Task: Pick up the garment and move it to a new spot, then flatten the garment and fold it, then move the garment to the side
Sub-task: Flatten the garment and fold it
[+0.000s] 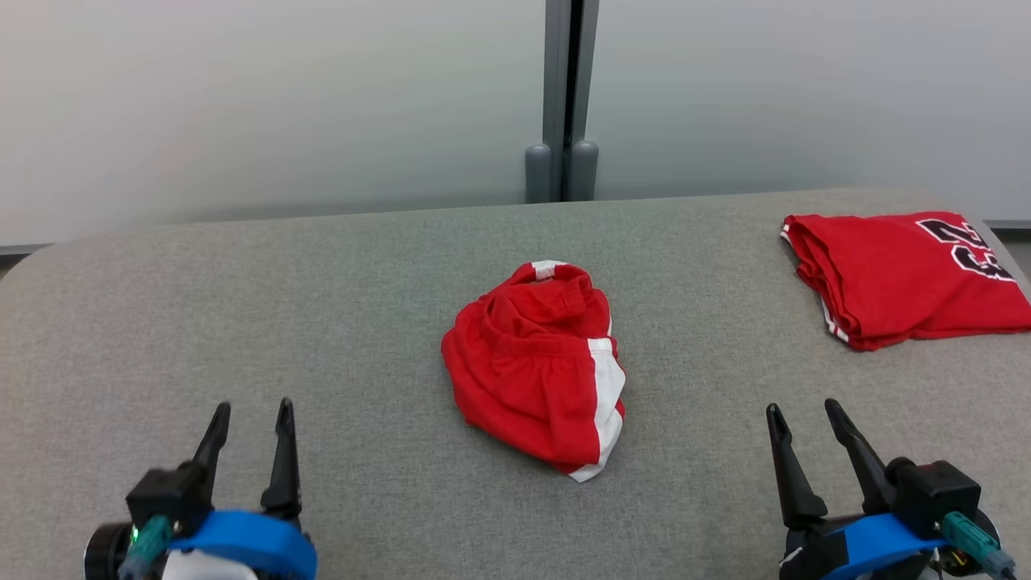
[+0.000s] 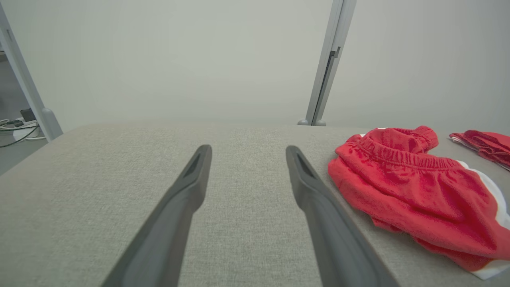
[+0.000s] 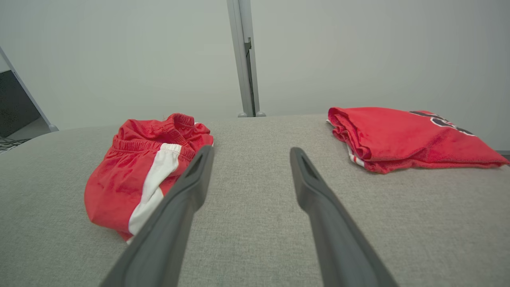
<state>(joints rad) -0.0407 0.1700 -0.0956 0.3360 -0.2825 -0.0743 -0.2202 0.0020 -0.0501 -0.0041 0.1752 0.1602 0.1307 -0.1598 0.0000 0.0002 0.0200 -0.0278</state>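
Garment [image 1: 532, 362], red shorts with a white side stripe, lies crumpled at the middle of the grey table [image 1: 322, 282]. The left gripper [image 1: 253, 405] and right gripper [image 1: 801, 407] hover over the table's near corners, both spread wide and empty. A folded red jersey [image 1: 902, 274] rests at its far right.

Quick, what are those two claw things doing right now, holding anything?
Left gripper: open, holding nothing.
Right gripper: open, holding nothing.
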